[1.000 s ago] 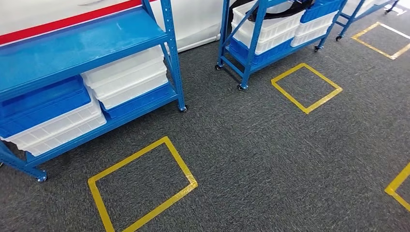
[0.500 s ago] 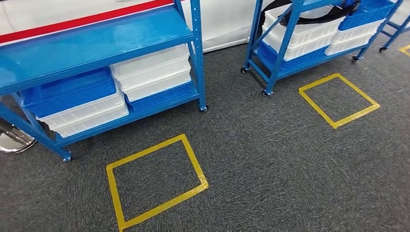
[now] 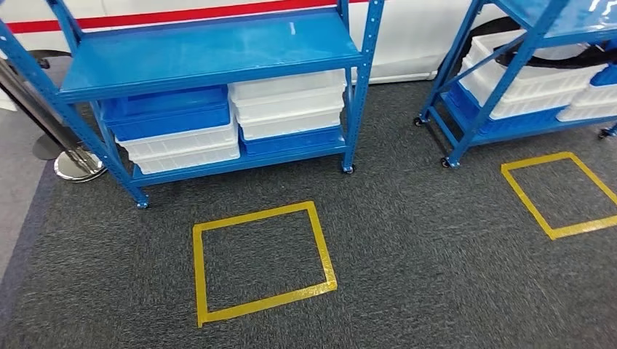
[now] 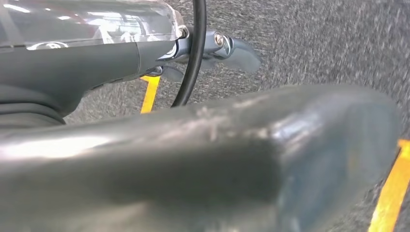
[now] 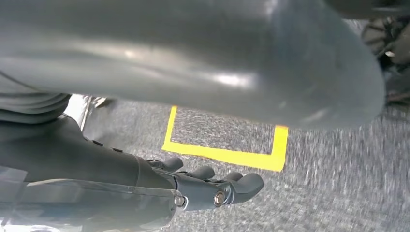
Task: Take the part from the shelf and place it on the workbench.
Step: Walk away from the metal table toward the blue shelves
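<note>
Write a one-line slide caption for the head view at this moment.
Head view: blue shelf with stacked blue and white bins faces a yellow tape square on grey carpet.

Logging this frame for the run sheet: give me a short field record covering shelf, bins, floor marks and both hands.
shelf: blue metal shelving unit on castors, top deck bare
bins: stacked white and blue plastic bins on its lower deck
second shelf: another blue metal rack to the right, holding white bins
floor mark: yellow tape square on grey carpet before the first shelf
left hand: hanging over carpet, holds nothing
right hand: fingers slightly curled, holds nothing
part: not identifiable
</note>
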### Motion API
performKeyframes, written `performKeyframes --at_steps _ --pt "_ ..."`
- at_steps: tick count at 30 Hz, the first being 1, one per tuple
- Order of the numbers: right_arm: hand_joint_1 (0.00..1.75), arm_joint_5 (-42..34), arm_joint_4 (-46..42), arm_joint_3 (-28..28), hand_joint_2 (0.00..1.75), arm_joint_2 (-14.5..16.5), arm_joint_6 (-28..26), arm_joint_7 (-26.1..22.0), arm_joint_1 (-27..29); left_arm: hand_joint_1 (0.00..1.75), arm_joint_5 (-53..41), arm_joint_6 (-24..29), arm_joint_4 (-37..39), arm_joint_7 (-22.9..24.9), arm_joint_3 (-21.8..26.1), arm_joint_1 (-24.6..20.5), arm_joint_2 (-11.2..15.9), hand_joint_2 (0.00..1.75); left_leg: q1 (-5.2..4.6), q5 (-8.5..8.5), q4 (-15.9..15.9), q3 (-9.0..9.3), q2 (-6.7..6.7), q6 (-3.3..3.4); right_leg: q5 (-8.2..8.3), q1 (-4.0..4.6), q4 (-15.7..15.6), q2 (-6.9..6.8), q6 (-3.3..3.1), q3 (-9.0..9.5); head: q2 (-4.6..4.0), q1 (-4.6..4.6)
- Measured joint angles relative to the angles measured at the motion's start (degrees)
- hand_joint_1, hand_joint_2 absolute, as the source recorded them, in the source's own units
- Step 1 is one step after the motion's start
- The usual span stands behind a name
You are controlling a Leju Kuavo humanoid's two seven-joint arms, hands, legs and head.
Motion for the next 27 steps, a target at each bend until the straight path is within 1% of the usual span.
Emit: performKeyframes --at_steps 1,2,3,4,5,6,7,8,9,10,11,12,13,14,15,16,17,18,19,20,21,22,23,25,26,27 --pt "0.00 0.03 0.00 0.00 0.00 0.19 -0.01 0.02 0.07 0.00 0.01 0.01 0.00 0.01 0.00 -0.05 0.01 0.00 -0.01 0.01 0.04 -0.04 -0.95 0.04 -0.65 -0.09 2.78 0.48 0.10 -1.65 0.00 0.00" --pt "0.00 0.08 0.00 0.00 0.00 0.34 -0.01 0.05 0.12 0.00 0.01 0.05 0.00 0.01 0.01 -0.05 0.01 0.00 0.00 -0.03 0.11 -0.01 -1.93 0.01 -0.19 -0.19 3.84 0.69 0.18 -2.55 0.00 0.00" --pt "0.00 0.15 0.00 0.00 0.00 0.45 -0.02 0.08 0.15 0.00 0.02 0.12 0.00 0.01 0.01 0.00 0.02 0.00 0.03 -0.10 0.22 0.07 -2.94 -0.08 1.46 -0.29 2.61 0.84 0.23 -2.41 0.00 0.01" --pt "0.00 0.23 0.00 0.00 0.00 0.53 -0.03 0.10 0.19 0.00 0.02 0.23 0.00 0.00 0.02 0.05 0.02 0.00 0.07 -0.22 0.38 0.15 -3.89 -0.24 3.87 -0.44 -0.50 1.32 0.22 -1.37 0.00 0.01" --pt "0.00 0.30 0.01 0.00 0.00 0.58 -0.04 0.13 0.24 0.00 0.03 0.34 0.00 0.00 0.03 0.07 0.01 0.00 0.10 -0.38 0.64 0.11 -4.74 -0.47 6.06 -0.61 -4.35 2.73 0.19 -0.01 0.00 0.01" --pt "0.00 0.35 0.01 0.00 0.00 0.60 -0.04 0.14 0.28 0.00 0.03 0.43 0.00 -0.01 0.03 0.04 -0.01 0.00 0.05 -0.59 0.98 -0.03 -5.54 -0.78 7.62 -0.74 -7.62 3.98 0.19 1.16 0.00 0.00" --pt "0.00 0.38 0.01 0.00 0.00 0.61 -0.04 0.14 0.29 0.00 0.03 0.50 0.00 -0.01 0.04 0.01 -0.02 0.00 0.07 -0.75 1.26 -0.27 -6.18 -1.12 8.40 -0.78 -9.73 4.96 0.18 1.90 0.00 -0.01" --pt "0.00 0.40 0.01 0.00 0.00 0.61 -0.04 0.14 0.27 0.00 0.03 0.54 0.00 -0.01 0.04 -0.02 -0.03 0.00 0.12 -0.87 1.43 -0.57 -6.73 -1.47 8.44 -0.70 -10.57 5.50 0.14 2.15 0.00 -0.01" --pt "0.00 0.42 0.01 0.00 0.00 0.61 -0.04 0.14 0.22 0.00 0.03 0.56 0.00 -0.02 0.05 -0.01 -0.02 0.00 0.20 -0.90 1.42 -0.76 -7.27 -1.86 8.38 -0.53 -10.63 4.95 0.02 2.21 0.00 -0.01" --pt "0.00 0.43 0.00 0.00 0.00 0.61 -0.04 0.14 0.15 0.00 0.03 0.58 0.00 -0.02 0.07 0.04 -0.01 0.00 0.31 -0.90 1.33 -0.85 -7.80 -2.23 8.40 -0.54 -10.77 4.29 -0.25 2.35 0.00 -0.01" --pt "0.00 0.43 0.00 0.00 0.00 0.60 -0.04 0.15 0.12 0.00 0.03 0.60 0.00 -0.02 0.08 0.10 0.03 0.00 0.35 -1.12 1.61 -0.95 -7.49 -2.56 8.45 -0.59 -11.02 3.63 -0.57 2.57 0.00 -0.01" --pt "0.00 0.44 0.00 0.00 0.00 0.50 -0.04 0.16 0.14 0.00 0.03 0.61 0.00 -0.02 0.10 0.12 0.06 0.00 0.32 -1.82 2.68 -1.39 -6.40 -2.88 8.50 -0.70 -11.29 2.91 -0.88 2.79 0.00 -0.01" --pt "0.00 0.45 0.01 0.00 0.00 0.38 -0.04 0.17 0.20 0.00 0.03 0.60 0.00 -0.01 0.11 0.10 0.09 0.00 0.31 -3.12 4.90 -2.40 -4.80 -3.15 8.52 -0.84 -11.53 2.18 -1.18 2.96 0.00 -0.01" --pt "0.00 0.45 0.01 0.00 0.00 0.22 -0.08 0.17 0.30 0.00 0.04 0.58 0.00 -0.01 0.11 0.05 0.09 0.00 0.35 -4.89 8.20 -4.00 -2.86 -3.38 8.46 -0.79 -11.62 1.53 -1.37 3.07 0.00 -0.01" --pt "0.00 0.40 0.01 -0.01 0.00 0.03 -0.24 0.15 0.37 0.00 0.10 0.52 0.00 0.00 0.11 0.00 0.08 0.00 0.41 -6.65 11.91 -5.91 -1.59 -3.63 8.34 -0.73 -11.62 0.94 -1.52 3.09 0.00 -0.01" --pt "0.00 0.28 0.01 -0.04 0.00 -0.12 -0.52 0.11 0.38 0.00 0.19 0.44 0.00 0.01 0.13 -0.03 0.06 0.00 0.51 -7.80 15.02 -7.53 -0.95 -3.82 8.23 -0.69 -11.57 0.37 -1.60 3.11 0.00 -0.01" --pt "0.00 0.12 0.00 -0.09 0.00 -0.24 -0.83 0.05 0.34 0.00 0.30 0.31 0.00 -0.01 0.16 -0.01 0.04 0.00 0.60 -7.93 16.53 -8.32 -0.63 -3.95 8.12 -0.67 -11.53 -0.11 -1.59 3.16 0.00 -0.01" --pt "0.00 -0.05 0.00 -0.15 0.00 -0.33 -1.14 -0.02 0.29 0.00 0.41 0.16 0.00 -0.04 0.21 0.02 0.04 0.00 0.66 -6.95 15.87 -7.99 -0.45 -4.01 8.01 -0.68 -11.49 -0.47 -1.51 3.26 0.00 -0.02" --pt "0.00 -0.17 0.00 -0.20 0.00 -0.39 -1.34 -0.08 0.24 0.00 0.49 0.01 0.00 -0.07 0.26 0.06 0.04 0.00 0.70 -5.13 13.13 -6.56 -0.30 -3.97 7.87 -0.71 -11.46 -0.76 -1.36 3.45 0.00 -0.02" --pt "0.00 -0.22 0.00 -0.22 0.00 -0.39 -1.45 -0.14 0.21 0.00 0.54 -0.11 0.00 -0.10 0.29 0.09 0.04 0.00 0.72 -3.19 9.18 -4.50 -0.06 -3.81 7.69 -0.73 -11.44 -0.99 -1.17 3.67 0.00 -0.02" --pt "0.00 -0.25 0.00 -0.22 0.00 -0.41 -1.55 -0.19 0.19 0.00 0.57 -0.19 0.00 -0.11 0.32 0.07 0.04 0.00 0.59 -1.94 5.56 -2.65 0.18 -3.56 7.45 -0.65 -11.39 -1.16 -0.88 3.85 0.00 -0.02" --pt "0.00 -0.25 0.00 -0.22 0.00 -0.41 -1.62 -0.23 0.15 0.00 0.60 -0.23 0.00 -0.13 0.34 0.02 0.04 0.00 0.46 -1.30 3.01 -1.38 0.35 -3.18 7.25 -0.58 -11.44 -1.28 -0.56 4.00 0.00 -0.01" --pt "0.00 -0.25 0.00 -0.22 0.00 -0.41 -1.69 -0.26 0.09 0.00 0.61 -0.26 0.00 -0.16 0.34 0.01 0.04 0.00 0.32 -1.36 1.69 -0.80 0.46 -2.71 7.21 -0.48 -11.46 -1.35 -0.15 4.26 0.00 -0.01" --pt "0.00 -0.25 0.00 -0.23 0.00 -0.40 -1.74 -0.31 -0.06 0.00 0.72 -0.31 0.00 -0.21 0.38 0.07 0.04 0.00 0.27 -1.67 1.12 -0.42 0.26 -1.59 7.59 -0.46 -11.26 -1.36 0.70 4.68 0.00 -0.01" --pt "0.00 -0.25 0.00 -0.24 0.00 -0.39 -1.75 -0.32 -0.12 0.00 0.77 -0.33 0.00 -0.24 0.40 0.13 0.03 0.00 0.35 -1.68 0.84 -0.01 0.16 -1.08 7.61 -0.53 -10.78 -1.14 1.02 4.85 0.00 -0.01" --pt "0.00 -0.25 0.00 -0.25 0.00 -0.39 -1.76 -0.33 -0.13 0.00 0.84 -0.34 0.00 -0.26 0.43 0.17 0.03 0.00 0.41 -1.64 0.67 0.45 0.06 -0.66 7.11 -0.62 -9.75 -0.77 1.18 4.51 0.00 -0.01"
